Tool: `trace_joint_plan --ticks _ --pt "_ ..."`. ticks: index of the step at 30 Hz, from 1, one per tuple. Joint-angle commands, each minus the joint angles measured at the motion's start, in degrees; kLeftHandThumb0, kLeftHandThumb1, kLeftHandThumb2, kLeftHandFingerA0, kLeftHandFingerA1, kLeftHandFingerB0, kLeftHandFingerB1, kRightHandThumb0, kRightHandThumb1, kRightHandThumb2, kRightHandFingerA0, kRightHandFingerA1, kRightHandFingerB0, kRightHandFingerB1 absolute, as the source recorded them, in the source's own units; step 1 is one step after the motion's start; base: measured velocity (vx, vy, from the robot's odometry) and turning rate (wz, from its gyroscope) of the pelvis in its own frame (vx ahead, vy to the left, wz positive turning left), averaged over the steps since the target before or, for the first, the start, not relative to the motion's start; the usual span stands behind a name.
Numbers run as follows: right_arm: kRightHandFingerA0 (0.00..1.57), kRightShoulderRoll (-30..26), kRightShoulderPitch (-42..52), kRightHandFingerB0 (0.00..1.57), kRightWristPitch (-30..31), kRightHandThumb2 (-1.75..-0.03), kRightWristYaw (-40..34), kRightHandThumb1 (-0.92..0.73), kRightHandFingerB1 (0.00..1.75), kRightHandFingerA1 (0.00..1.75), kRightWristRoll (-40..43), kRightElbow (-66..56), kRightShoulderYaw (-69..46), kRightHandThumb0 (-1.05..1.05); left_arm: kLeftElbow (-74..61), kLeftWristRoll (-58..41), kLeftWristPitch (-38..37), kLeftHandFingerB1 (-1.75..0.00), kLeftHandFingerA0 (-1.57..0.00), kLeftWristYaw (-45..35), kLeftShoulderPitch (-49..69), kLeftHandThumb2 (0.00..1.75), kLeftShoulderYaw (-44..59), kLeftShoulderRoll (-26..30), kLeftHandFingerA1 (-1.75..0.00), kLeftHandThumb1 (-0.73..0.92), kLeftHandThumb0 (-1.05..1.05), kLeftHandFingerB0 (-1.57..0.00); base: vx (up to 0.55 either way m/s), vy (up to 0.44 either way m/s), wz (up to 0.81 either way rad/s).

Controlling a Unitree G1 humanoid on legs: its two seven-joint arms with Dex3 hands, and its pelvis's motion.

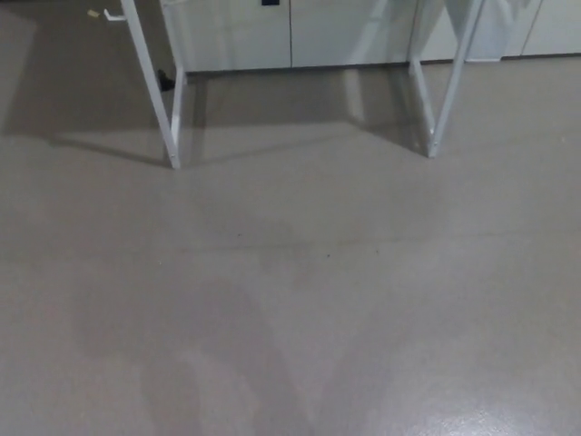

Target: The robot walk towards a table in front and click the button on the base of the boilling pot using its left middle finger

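Judging by the table [172, 109] showing only its white legs ahead, the walk is unfinished; hands, fingers and pot are unseen.

No part of the robot's body shows in the head view, so its colours, shapes and markings cannot be told.

- Mostly I'm looking at plain grey-beige floor [290, 300], kinda glossy bottom right.
- White table legs [154, 82] angle in up top, another pair [445, 82] on the right.
- Pale cabinet fronts [245, 36] behind, soft shadows underneath.
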Motion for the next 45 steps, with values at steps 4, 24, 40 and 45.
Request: trace_joint_plan --ticks 4,24,40,45 --pt "0.58 0.45 0.10 0.43 -1.89 -0.53 -1.16 -0.45 0.43 0.50 0.27 0.78 -0.63 -0.09 0.61 1.14 -1.62 -0.34 -0.37 1.29 0.32 0.56 0.10 0.79 -0.39 0.54 -0.19 -0.33 0.24 0.253 -0.12" --pt "0.62 3.89 7.89 0.50 -9.09 -0.52 -2.07 -0.42 0.47 0.53 4.54 -12.93 -5.17 -0.09 -22.29 -7.30 -0.33 -0.29 -0.15 -0.10 13.95 0.59 8.53 -4.43 -0.34 0.58 -0.20 -0.15 0.19 -0.086 0.12" --pt "0.62 4.91 7.06 0.50 -8.82 -0.51 -2.12 -0.41 0.47 0.54 4.86 -12.73 -5.89 -0.08 -22.37 -8.40 2.71 -0.29 -0.16 -0.35 12.00 0.57 9.03 -4.64 -0.36 0.58 -0.13 -0.18 0.29 0.120 -0.05" --pt "0.62 4.63 6.40 0.49 -9.03 -0.52 -2.28 -0.42 0.47 0.54 4.27 -11.97 -5.74 -0.11 -21.92 -7.69 1.90 -0.29 -0.17 -0.16 11.73 0.57 8.83 -4.14 -0.36 0.59 -0.13 -0.18 0.28 -0.057 0.14"
